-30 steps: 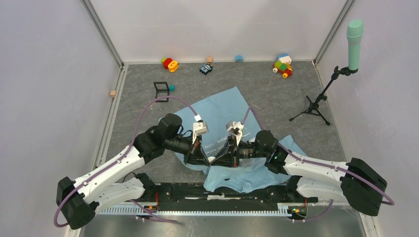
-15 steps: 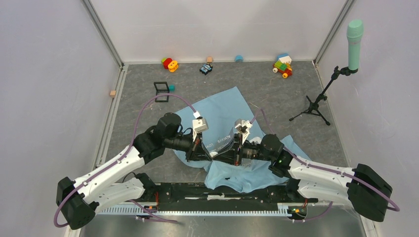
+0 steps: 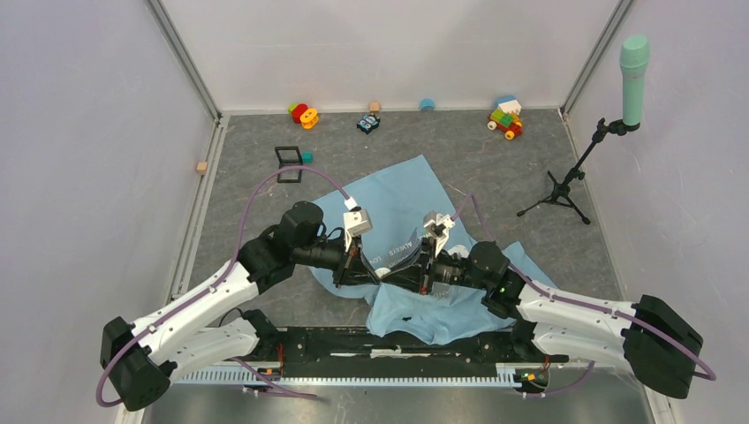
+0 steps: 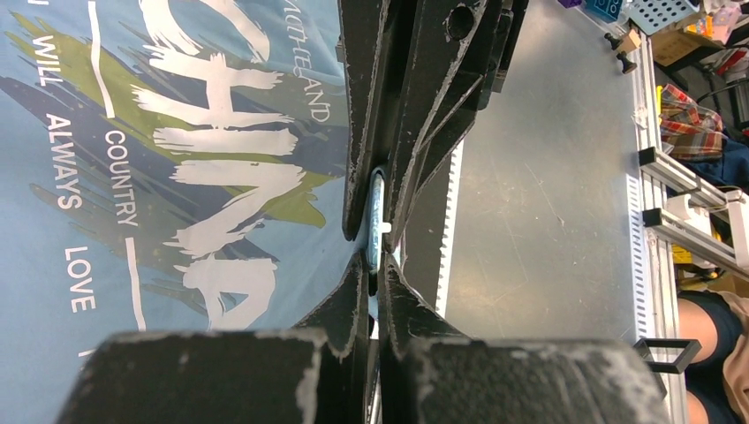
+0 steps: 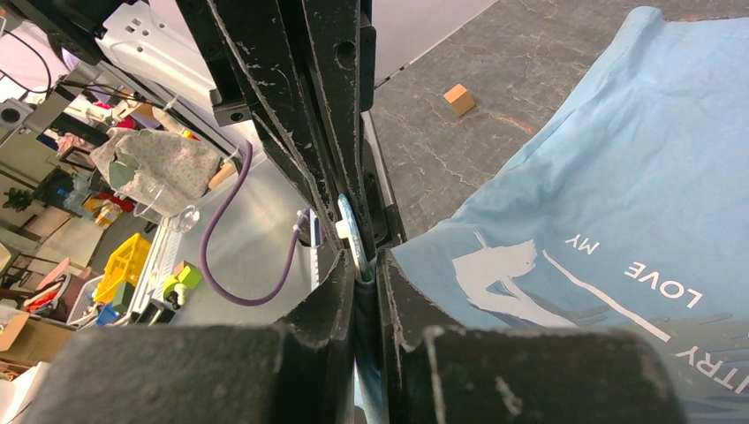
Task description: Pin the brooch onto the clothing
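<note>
The light blue clothing (image 3: 397,190) lies in the middle of the mat, its near part lifted between my two grippers. Its "CHINA" print shows in the left wrist view (image 4: 177,168), and its fabric in the right wrist view (image 5: 618,177). My left gripper (image 3: 377,276) (image 4: 373,265) and right gripper (image 3: 389,276) (image 5: 360,265) meet tip to tip, both shut. The brooch, a thin silvery disc seen edge-on (image 4: 375,212) (image 5: 347,225), is pinched with a fold of fabric where the fingertips meet. The right gripper's fingers (image 4: 415,106) come in opposite the left's.
A black square frame (image 3: 288,163) stands at the back left. Coloured toy blocks (image 3: 303,114) (image 3: 505,117) and a small toy (image 3: 368,123) lie along the back wall. A wooden cube (image 3: 202,166) is at the left edge. A teal microphone on its tripod (image 3: 565,185) stands at the right.
The right wrist has turned a little and the pinched fold has moved slightly toward the back. Both grippers have stayed shut and together.
</note>
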You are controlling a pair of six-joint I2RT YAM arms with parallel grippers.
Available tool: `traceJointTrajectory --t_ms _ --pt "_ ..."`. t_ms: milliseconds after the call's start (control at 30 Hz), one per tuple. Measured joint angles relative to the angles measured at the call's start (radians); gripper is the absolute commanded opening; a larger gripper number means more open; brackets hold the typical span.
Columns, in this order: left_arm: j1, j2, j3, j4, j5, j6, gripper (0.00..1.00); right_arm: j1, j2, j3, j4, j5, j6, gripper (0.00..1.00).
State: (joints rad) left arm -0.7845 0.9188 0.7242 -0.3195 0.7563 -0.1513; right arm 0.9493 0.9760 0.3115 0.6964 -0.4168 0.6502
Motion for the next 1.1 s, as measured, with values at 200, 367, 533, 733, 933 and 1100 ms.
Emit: traceJointTrajectory --t_ms 200,367,533,733,933,1100 --pt "-0.001 0.000 0.000 0.001 -0.026 -0.001 0.19 0.000 -0.007 -0.003 -0.002 0.009 -0.014 0.44" --pt "-0.015 -0.005 0.000 -0.020 -0.044 -0.038 0.97 -0.023 -0.046 -0.003 -0.074 0.080 -0.089 0.83" --pt "-0.008 -0.039 0.000 -0.054 -0.115 -0.097 1.00 -0.033 -0.179 -0.003 -0.216 0.202 -0.183 0.98" --pt "0.101 -0.064 -0.022 -0.079 -0.369 -0.238 1.00 -0.071 -0.206 0.063 -0.463 0.427 -0.284 0.98" --pt "0.241 0.005 -0.145 -0.086 -0.698 -0.398 1.00 -0.230 -0.040 0.131 -0.587 0.551 -0.374 0.95" --pt "0.309 0.047 -0.228 -0.097 -0.940 -0.473 1.00 -0.380 0.195 0.192 -0.632 0.563 -0.448 0.91"
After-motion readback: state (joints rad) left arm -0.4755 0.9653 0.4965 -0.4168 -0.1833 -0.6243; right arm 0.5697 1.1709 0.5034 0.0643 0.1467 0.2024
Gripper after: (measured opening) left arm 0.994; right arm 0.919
